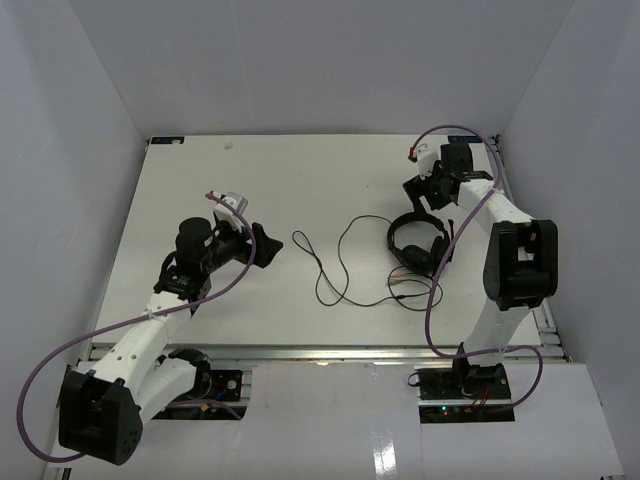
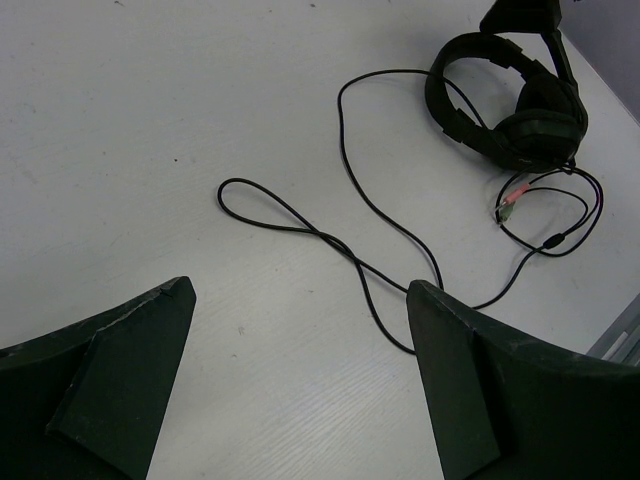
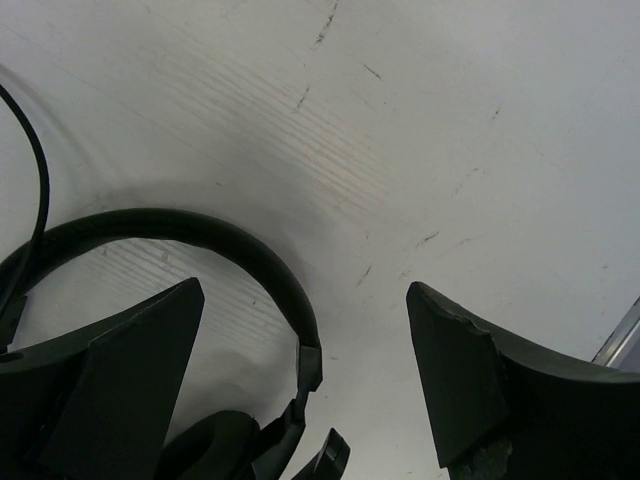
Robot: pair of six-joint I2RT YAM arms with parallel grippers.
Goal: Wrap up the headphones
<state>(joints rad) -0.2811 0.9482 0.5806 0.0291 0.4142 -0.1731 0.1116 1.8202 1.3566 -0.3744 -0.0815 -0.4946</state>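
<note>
The black headphones point(image 1: 417, 243) lie on the white table point(image 1: 250, 180), right of centre, earcups toward the near edge. Their thin cord point(image 1: 322, 272) runs left in long loops and comes back to two small coloured plugs point(image 2: 509, 203) beside the earcups. My right gripper point(image 1: 421, 194) hangs open just behind the headset; in the right wrist view the headband point(image 3: 160, 222) curves between its fingers point(image 3: 120, 370), and I cannot tell whether they touch. My left gripper point(image 1: 262, 245) is open over bare table, left of the cord point(image 2: 300, 226), with the headphones point(image 2: 510, 100) far off.
Thick purple cables trail from both arms; the right arm's cable point(image 1: 432, 310) hangs close to the plugs. White walls enclose the table on three sides. A metal rail point(image 1: 320, 350) runs along the near edge.
</note>
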